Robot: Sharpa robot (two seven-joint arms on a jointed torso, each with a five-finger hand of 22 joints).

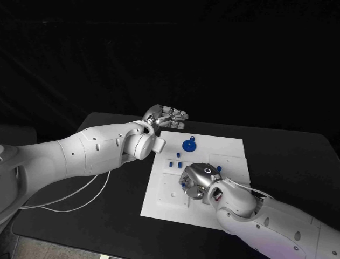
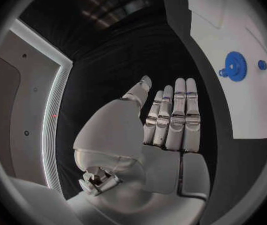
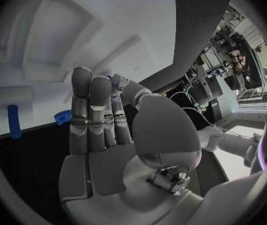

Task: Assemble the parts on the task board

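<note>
Two silver hands at the white rectangular task board.
Left hand: off the far-left corner, fingers straight, empty. Right hand: over board, pinching small blue part; round blue gear lies near the board's far edge.

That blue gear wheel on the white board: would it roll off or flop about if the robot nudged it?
The blue gear looks rigid, probably moulded plastic, so unlikely to flop. It seems to lie flat on the task board, so a nudge would likelier slide it than roll it. Being small, it is probably light.
</note>
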